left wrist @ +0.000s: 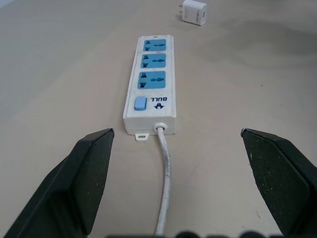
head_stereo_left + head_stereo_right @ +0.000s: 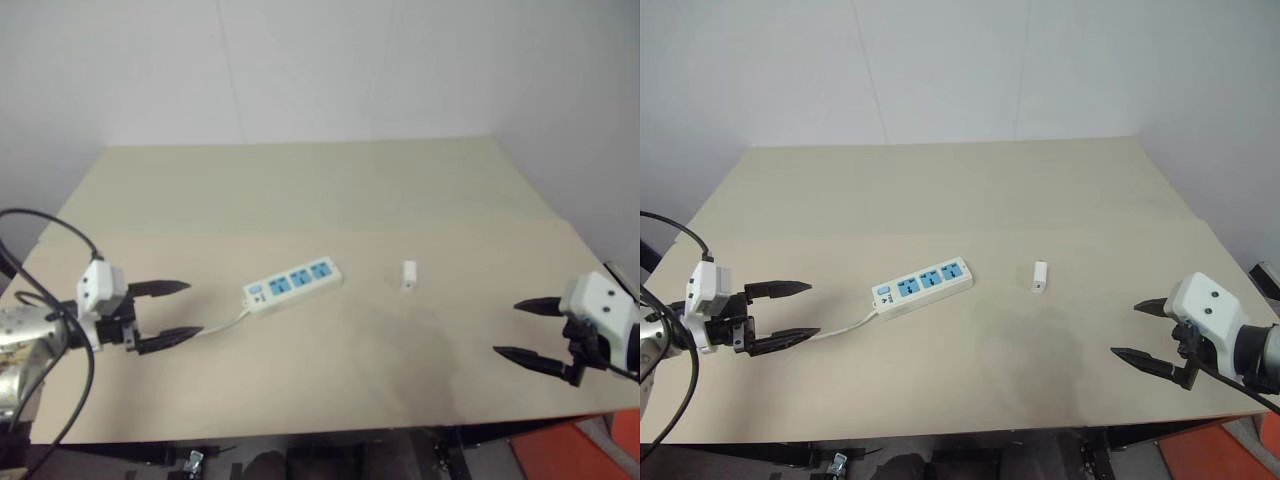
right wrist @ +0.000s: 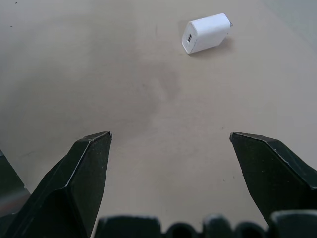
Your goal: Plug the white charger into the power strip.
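Nothing has been picked up yet, so the step in hand is the approach. The charger (image 2: 1039, 276) lies loose on the surface (image 2: 940, 190), near the middle and just to the right of the strip (image 2: 923, 287), apart from it; in the right wrist view its prongs point away from the pincer. The strip lies flat with its three blue sockets up and its cord (image 2: 845, 327) trailing toward the left pincer (image 2: 790, 312). That pincer hovers near the cord end, released, grasping nothing. The right pincer (image 2: 1142, 331) hangs near the right edge, well apart from the charger, jaws spread wide and empty. Next, I judge, the right pincer must reach in and clench the charger's body, leaving the prongs free, while the left steadies the strip
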Action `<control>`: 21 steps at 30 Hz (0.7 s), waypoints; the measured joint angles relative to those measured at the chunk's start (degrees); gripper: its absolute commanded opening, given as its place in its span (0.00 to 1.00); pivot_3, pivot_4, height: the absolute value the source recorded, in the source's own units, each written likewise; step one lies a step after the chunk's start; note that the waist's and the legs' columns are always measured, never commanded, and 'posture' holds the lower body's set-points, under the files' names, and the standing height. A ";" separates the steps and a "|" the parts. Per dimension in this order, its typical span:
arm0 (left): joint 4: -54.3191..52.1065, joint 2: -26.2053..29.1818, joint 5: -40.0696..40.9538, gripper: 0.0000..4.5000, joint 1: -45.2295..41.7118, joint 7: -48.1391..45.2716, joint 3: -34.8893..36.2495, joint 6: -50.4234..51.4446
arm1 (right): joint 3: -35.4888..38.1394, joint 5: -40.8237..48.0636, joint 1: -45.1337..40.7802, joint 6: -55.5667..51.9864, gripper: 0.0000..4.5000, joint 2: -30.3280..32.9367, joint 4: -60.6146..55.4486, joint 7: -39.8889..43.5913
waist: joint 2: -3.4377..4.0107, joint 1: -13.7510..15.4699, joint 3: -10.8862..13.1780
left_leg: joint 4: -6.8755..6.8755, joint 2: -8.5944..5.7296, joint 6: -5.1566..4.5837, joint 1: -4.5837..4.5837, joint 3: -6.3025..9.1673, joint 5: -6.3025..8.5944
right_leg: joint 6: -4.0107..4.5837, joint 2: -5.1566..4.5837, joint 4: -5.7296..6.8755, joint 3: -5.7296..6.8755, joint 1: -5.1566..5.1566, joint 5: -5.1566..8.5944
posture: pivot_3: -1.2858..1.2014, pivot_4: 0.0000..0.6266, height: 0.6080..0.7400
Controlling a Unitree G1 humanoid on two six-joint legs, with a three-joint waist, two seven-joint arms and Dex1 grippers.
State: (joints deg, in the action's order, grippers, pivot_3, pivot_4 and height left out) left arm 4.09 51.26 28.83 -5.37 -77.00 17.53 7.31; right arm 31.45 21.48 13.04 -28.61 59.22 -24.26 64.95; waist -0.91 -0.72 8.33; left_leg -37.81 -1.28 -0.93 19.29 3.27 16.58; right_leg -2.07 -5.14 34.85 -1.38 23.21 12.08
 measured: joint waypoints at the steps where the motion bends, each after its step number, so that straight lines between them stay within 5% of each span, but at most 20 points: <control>1: 1.12 -0.35 -0.69 1.00 -0.52 0.06 -0.50 -1.06 | -0.01 -0.02 -0.02 0.17 1.00 0.00 0.00 -0.07 | 0.00 0.01 0.00 | 0.00 -0.01 0.00 0.00 0.00 0.00 | 0.00 0.00 0.00 0.00 0.00 0.00 | 0.52 0.24 1.00; 7: 8.76 -4.04 -3.04 1.00 -7.24 -3.14 -5.79 -5.78 | -2.23 0.10 -1.57 0.42 1.00 -0.06 -0.71 -1.50 | -0.03 0.30 0.02 | -0.02 -0.15 0.00 -0.01 0.00 0.00 | 0.01 0.01 0.00 0.03 -0.04 -0.01 | 0.52 0.24 1.00; 21: 47.57 -17.82 -13.30 1.00 -31.49 -8.57 -14.65 -25.42 | -4.26 2.28 -1.19 -3.48 1.00 -1.75 -9.77 -6.66 | -0.21 0.47 0.10 | -0.06 -0.32 -0.03 0.06 0.03 0.01 | -0.02 -0.06 -0.01 0.05 -0.04 -0.01 | 0.52 0.24 1.00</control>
State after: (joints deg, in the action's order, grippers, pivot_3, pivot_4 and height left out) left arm 51.67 33.44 15.53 -36.86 -85.57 2.88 -18.11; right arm 27.19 23.76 11.85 -32.09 57.47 -34.04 58.28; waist -1.12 -0.25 8.44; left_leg -37.87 -1.60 -0.96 19.35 3.30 16.60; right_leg -2.09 -5.21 34.84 -1.33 23.17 12.07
